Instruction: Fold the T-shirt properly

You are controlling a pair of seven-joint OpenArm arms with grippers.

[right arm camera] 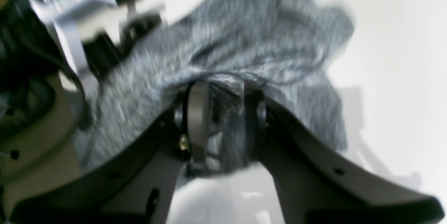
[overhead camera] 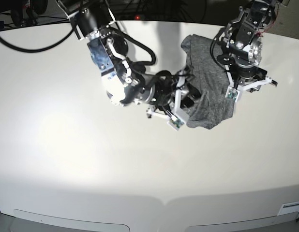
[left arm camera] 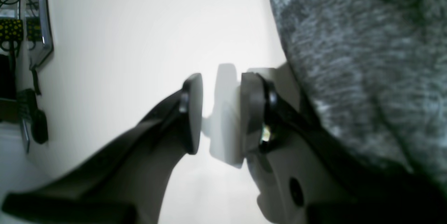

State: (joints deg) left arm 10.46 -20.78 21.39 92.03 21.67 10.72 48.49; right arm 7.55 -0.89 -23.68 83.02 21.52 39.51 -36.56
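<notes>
Nearest the base camera, bare white table (overhead camera: 91, 174) fills the whole foreground, with the work gathered toward the far edge. On the left of that view, the right arm reaches in from the top corner and bends across toward the middle; the right gripper (overhead camera: 187, 100) sits at the left edge of the T-shirt (overhead camera: 207, 77). Its wrist view shows the fingers (right arm camera: 197, 119) pinched on a bunched fold of the grey knit, with cloth squeezed between the two pads and spilling out above and below them, though the picture is blurred. The shirt itself lies crumpled in a heap right of centre near the back of the table, narrower at the top and wider at its lower hem, its fabric wrinkled and gathered toward the right gripper. Just to the right of the heap stands the left arm, pointing down at the table close beside the shirt's right edge. The left gripper (left arm camera: 220, 112) has its jaws parted with only white tabletop showing between the pads; nothing is held. In that wrist view the heather-grey cloth lies along the outer side of one finger (left arm camera: 253, 112), whether touching it cannot be told.
</notes>
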